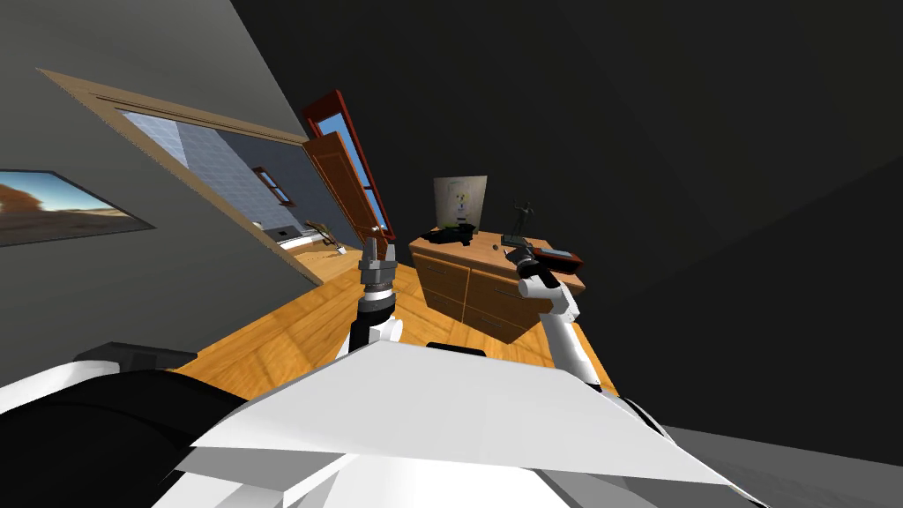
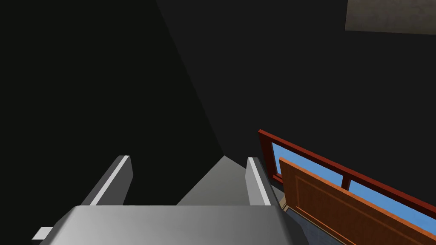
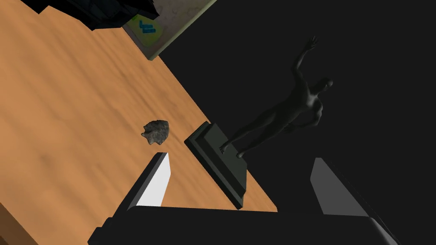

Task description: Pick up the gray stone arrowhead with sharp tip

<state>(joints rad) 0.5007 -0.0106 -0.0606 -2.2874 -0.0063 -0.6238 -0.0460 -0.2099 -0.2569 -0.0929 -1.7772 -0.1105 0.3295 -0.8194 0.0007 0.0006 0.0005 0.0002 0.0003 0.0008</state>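
Note:
The arrowhead [image 3: 156, 131] is a small, rough grey stone lying on the wooden top of a dresser [image 3: 64, 110]. In the head view it is a tiny dark speck [image 1: 495, 249]. My right gripper [image 3: 245, 187] hovers open over the dresser top, and the stone lies just beyond its one fingertip [image 3: 158, 178], outside the gap. In the head view this gripper [image 1: 520, 257] is at the dresser's right part. My left gripper [image 1: 379, 250] is raised to the left of the dresser, away from it. It is open and holds nothing [image 2: 185, 183].
A dark statue [image 3: 281, 110] on a stepped base [image 3: 217, 163] stands close beside the arrowhead, between my right fingers' lines. A leaning board [image 1: 459, 201], a black object [image 1: 450, 235] and a red-black box [image 1: 557, 257] share the dresser top. An open brown door [image 1: 339, 190] is at the left.

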